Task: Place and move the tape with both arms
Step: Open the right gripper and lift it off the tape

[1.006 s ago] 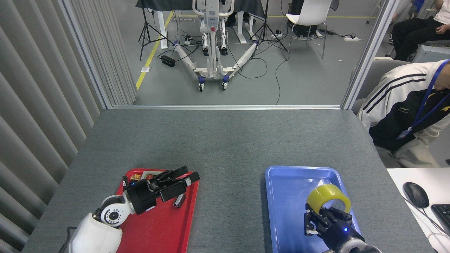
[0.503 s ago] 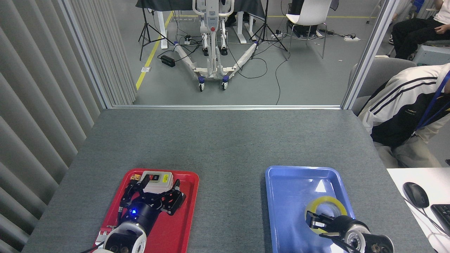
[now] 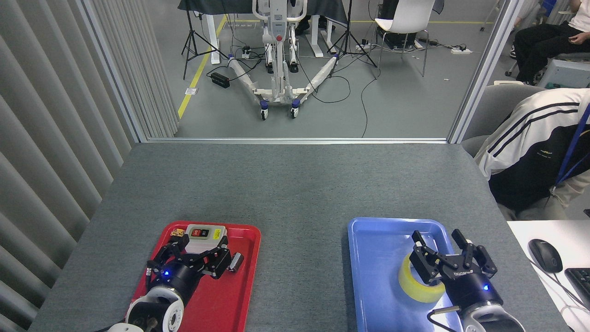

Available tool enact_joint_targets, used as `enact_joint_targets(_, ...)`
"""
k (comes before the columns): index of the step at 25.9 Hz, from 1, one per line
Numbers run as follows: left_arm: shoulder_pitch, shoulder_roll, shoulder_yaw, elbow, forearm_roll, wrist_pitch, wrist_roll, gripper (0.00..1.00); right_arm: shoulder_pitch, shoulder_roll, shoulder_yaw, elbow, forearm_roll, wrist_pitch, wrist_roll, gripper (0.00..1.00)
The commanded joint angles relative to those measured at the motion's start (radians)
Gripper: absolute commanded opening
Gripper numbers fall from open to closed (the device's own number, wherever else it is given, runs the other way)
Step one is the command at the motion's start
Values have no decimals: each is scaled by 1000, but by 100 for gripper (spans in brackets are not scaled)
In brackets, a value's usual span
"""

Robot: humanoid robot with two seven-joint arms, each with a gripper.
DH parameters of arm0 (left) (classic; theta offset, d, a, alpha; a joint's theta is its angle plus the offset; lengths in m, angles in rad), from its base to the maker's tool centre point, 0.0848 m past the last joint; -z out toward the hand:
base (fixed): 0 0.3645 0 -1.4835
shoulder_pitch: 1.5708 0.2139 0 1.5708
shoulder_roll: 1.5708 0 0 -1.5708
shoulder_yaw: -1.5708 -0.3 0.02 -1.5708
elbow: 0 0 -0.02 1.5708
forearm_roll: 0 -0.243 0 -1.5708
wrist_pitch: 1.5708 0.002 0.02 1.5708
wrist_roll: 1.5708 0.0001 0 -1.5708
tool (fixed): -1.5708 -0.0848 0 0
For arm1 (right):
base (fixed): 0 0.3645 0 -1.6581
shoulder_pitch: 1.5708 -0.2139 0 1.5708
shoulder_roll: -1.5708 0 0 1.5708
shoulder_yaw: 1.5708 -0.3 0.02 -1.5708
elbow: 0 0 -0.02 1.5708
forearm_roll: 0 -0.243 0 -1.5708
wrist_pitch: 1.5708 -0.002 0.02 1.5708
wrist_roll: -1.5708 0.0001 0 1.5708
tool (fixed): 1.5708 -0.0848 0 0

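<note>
The tape [image 3: 415, 286], a yellow roll, lies flat in the blue tray [image 3: 375, 258] at the front right. My right gripper [image 3: 449, 252] hovers above the roll's right side and covers part of it. Its black fingers [image 3: 417, 240] are spread and point away from me, and they look open with nothing clamped. My left gripper [image 3: 199, 253] hovers over the red tray [image 3: 230, 295] at the front left. It is open, its fingers splayed just short of a grey-white switch box [image 3: 206, 233], and it holds nothing.
A small metal cylinder [image 3: 236, 262] and a small orange item [image 3: 177, 232] lie in the red tray. A seated person [image 3: 534, 152] leans close to the table's right edge. A white desk with a mouse [image 3: 545, 255] stands at the right.
The tape went from held upright in my right gripper to lying flat in the blue tray, with the fingers spread. My left gripper swung from pointing right to pointing away, uncovering the switch box.
</note>
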Motion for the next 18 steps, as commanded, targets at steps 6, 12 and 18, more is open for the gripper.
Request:
enact_joint_targets(6, 26, 8, 1, -1, -4, -31, 251, 100, 83, 85, -2, 9, 171, 80, -167, 100)
enact_joint_targets(12, 26, 6, 19, 3, 4, -95, 238, 100, 86, 87, -5, 12, 171, 94, -167, 100)
enact_joint_targets(18, 23, 5, 27, -1, 9, -97, 238, 100, 84, 87, -7, 13, 171, 106, -167, 100)
